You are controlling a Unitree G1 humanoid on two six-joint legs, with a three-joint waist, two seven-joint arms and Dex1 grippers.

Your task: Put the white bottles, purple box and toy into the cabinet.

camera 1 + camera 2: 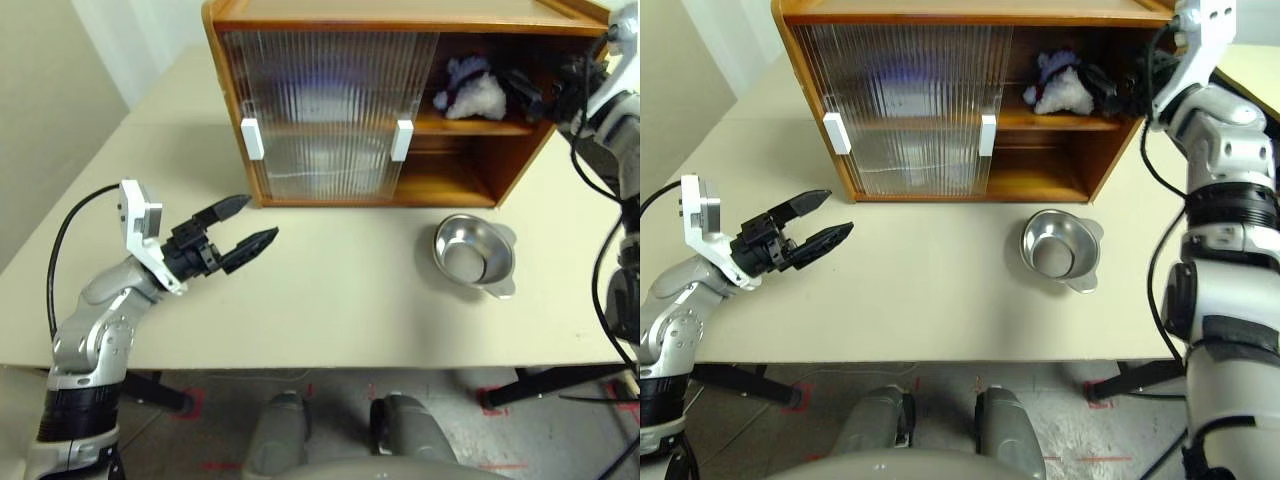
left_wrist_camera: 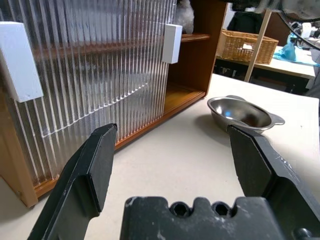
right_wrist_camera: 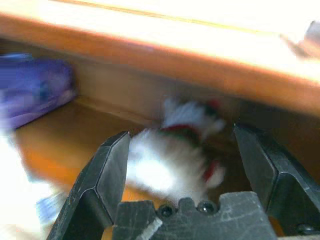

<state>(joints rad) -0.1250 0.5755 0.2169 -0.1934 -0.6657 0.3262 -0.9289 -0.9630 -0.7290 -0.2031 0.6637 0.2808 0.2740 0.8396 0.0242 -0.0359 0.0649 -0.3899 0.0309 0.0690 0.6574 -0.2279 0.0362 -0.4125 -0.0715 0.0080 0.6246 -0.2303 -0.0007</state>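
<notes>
Currently the cabinet [image 1: 330,110] stands at the far side of the beige table [image 1: 330,300], its two ribbed sliding doors drawn over the left part so that the right end of both shelves is open. Behind the ribbed panels only blurred pale and bluish shapes show, too indistinct to identify. In the right wrist view the purple box [image 3: 30,92] lies on the upper shelf, well to one side of the toy. The silver bowl [image 1: 472,252] sits empty on the table in front of the open right end, apart from the cabinet. The toy [image 1: 468,92], white plush with red trim, rests on the upper shelf in the open section. Right gripper [image 1: 532,92] is level with that shelf, just beside the toy; its fingers [image 3: 107,172] are spread wide on either side of the plush, holding nothing. Left gripper [image 1: 245,225] hovers over the table left of the cabinet, fingers wide apart, empty.
</notes>
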